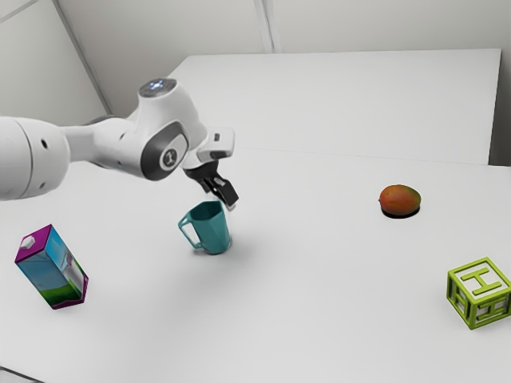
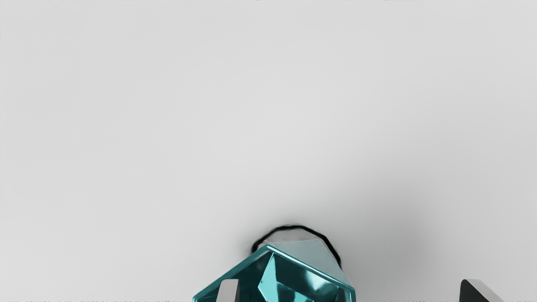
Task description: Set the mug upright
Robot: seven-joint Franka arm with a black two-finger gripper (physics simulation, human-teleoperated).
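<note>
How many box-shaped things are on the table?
2: a drink carton toward the exterior view's left, and a green letter block at its right edge. The arm may hide others.

The exterior view looks from the arm's side, well back, down across the bench toward its far edge. The wrist view looks steeply down from the arm's end, much nearer. Both share the mug and bench beside it.

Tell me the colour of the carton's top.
Purple; the carton's top shows best in the exterior view.
</note>
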